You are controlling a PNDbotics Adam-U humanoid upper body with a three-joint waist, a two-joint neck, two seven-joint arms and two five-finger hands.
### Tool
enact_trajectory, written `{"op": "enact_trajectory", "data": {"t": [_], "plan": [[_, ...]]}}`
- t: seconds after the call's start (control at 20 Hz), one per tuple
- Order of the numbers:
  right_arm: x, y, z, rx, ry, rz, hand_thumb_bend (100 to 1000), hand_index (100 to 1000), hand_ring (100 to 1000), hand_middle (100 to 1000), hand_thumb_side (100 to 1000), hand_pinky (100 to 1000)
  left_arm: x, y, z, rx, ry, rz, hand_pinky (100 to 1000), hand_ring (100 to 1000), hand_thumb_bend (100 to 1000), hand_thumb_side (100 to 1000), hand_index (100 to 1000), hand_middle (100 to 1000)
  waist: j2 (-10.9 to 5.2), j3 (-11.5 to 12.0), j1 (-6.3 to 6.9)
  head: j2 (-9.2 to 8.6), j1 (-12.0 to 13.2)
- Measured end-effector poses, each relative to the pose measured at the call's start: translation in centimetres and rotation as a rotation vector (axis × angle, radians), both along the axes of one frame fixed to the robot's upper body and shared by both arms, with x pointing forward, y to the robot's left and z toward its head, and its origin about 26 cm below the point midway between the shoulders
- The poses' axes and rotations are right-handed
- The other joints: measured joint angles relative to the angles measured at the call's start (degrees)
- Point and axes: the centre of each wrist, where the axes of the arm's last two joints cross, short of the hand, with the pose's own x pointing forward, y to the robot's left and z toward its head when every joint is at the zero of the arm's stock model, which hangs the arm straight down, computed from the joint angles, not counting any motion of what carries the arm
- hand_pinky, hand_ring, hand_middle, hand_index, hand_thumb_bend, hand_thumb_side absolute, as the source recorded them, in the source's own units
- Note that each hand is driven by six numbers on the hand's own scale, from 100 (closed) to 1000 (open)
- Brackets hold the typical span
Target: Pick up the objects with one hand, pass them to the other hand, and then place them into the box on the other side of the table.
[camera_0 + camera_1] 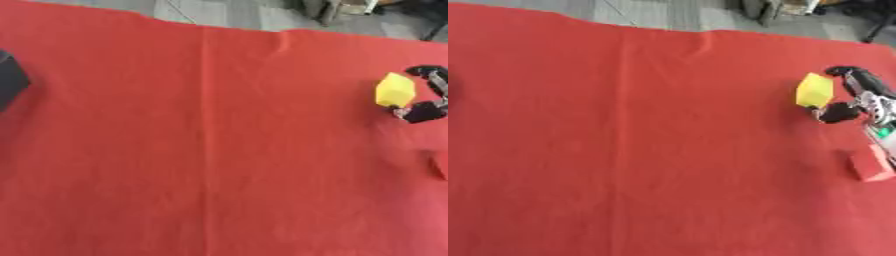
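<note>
A yellow block (815, 90) is at the right side of the red-covered table, between the spread thumb and fingers of my right hand (861, 97), which reaches in from the right edge. Whether the block rests on the cloth or is just above it I cannot tell. A red block (871, 165) lies on the cloth below that hand, near the right edge. A dark box (10, 79) shows at the far left edge of the table. My left hand is out of sight.
The red cloth (210, 150) covers the whole table, with a crease running down its middle. Beyond the far edge is grey floor with chair or stand legs (328, 10).
</note>
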Motion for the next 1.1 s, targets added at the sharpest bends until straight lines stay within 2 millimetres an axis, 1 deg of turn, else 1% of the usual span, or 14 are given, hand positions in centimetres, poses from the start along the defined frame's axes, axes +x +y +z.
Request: {"op": "enact_trajectory", "data": {"t": [0.2, 0.6, 0.75, 0.85, 1.0, 1.1], "plan": [[0.02, 0.01, 0.02, -0.006, 0.007, 0.001, 401, 879, 941, 846, 100, 922, 0.0, 0.02, -0.04, 0.0, 0.001, 0.001, 649, 630, 100, 797, 747, 697, 0.23, 0.03, -0.08, -0.4, 0.0], [0.1, 0.02, 0.11, -0.01, 0.004, 0.006, 398, 819, 906, 752, 100, 922, -0.01, 0.03, -0.09, 0.0, 0.004, 0.001, 652, 629, 100, 798, 744, 696, 0.46, 0.04, -0.22, -0.41, -0.04], [0.17, 0.1, 0.11, -0.012, 0.002, 0.009, 337, 803, 892, 717, 100, 924, -0.01, 0.05, -0.15, 0.001, 0.008, 0.002, 653, 629, 100, 798, 744, 696, 0.51, 0.04, -0.28, -0.41, -0.07], [0.18, 0.12, 0.09, -0.012, 0.002, 0.01, 311, 788, 885, 688, 100, 924, -0.01, 0.06, -0.17, 0.001, 0.009, 0.002, 653, 629, 100, 798, 743, 696, 0.56, 0.04, -0.37, -0.41, -0.14], [0.19, 0.14, 0.06, -0.013, -0.002, 0.011, 297, 768, 870, 644, 100, 923, -0.02, 0.08, -0.21, 0.002, 0.011, 0.002, 654, 629, 100, 798, 743, 697, 0.57, 0.04, -0.37, -0.42, -0.21], [0.2, 0.16, 0.04, -0.015, -0.014, 0.007, 257, 741, 848, 598, 100, 918, -0.02, 0.08, -0.22, 0.002, 0.012, 0.002, 654, 628, 100, 798, 742, 697, 0.57, 0.02, -0.37, -0.42, -0.25]]}}
